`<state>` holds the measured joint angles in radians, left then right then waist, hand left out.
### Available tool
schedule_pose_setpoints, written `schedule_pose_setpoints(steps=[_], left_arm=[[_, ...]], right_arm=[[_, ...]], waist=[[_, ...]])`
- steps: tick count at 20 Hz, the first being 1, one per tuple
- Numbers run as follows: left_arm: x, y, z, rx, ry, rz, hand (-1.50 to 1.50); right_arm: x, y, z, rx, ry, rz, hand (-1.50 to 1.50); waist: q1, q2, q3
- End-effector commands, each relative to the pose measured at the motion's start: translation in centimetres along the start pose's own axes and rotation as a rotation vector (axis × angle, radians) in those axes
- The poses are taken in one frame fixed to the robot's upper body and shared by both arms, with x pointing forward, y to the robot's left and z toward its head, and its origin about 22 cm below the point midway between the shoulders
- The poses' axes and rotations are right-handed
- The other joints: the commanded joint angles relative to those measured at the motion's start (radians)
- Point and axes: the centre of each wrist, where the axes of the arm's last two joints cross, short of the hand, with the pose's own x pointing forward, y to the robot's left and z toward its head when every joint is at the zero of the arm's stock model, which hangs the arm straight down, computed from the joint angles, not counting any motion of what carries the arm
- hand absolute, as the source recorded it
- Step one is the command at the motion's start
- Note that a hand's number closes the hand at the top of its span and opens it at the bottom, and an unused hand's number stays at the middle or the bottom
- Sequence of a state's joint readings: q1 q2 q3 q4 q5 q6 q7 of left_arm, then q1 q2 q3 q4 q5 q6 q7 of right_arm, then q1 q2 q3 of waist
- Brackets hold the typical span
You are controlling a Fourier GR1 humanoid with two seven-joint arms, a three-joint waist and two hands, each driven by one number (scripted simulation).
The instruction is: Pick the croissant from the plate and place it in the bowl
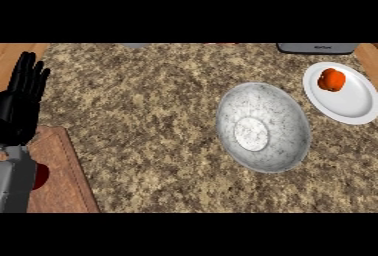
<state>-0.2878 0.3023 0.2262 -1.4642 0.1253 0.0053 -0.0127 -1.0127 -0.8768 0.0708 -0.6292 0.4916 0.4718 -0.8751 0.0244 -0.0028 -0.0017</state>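
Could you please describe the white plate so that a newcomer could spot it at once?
On the speckled counter, look right of the large grey bowl, near the far right edge. The white plate is plain and holds one orange item.

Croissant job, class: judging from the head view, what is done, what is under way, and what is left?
Done: nothing. An orange item, not clearly a croissant, sits on the white plate, and the bowl holds nothing. Under way: nothing; the left hand rests open at the left edge, and no right hand shows. Left: reach, grasp, carry, release into the bowl.
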Motion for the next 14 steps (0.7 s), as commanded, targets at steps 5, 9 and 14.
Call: schedule_pose_setpoints(steps=[5,9,14], left_arm=[[0.0,0.4,1.5,0.027,0.015,-0.012,0.00],[0.7,1.9,1.1,0.032,0.019,-0.008,0.00],[-0.2,0.6,1.4,0.039,0.024,0.000,0.00]], right_arm=[[1.9,6.1,-5.4,0.269,-0.148,-0.202,1.50],[4.7,10.0,-9.0,0.306,-0.155,-0.177,1.50],[6.6,13.2,-7.2,0.242,-0.104,-0.100,1.50]], waist=[[-0.024,-0.011,0.001],[-0.028,-0.008,0.001],[-0.035,-0.002,0.001]])
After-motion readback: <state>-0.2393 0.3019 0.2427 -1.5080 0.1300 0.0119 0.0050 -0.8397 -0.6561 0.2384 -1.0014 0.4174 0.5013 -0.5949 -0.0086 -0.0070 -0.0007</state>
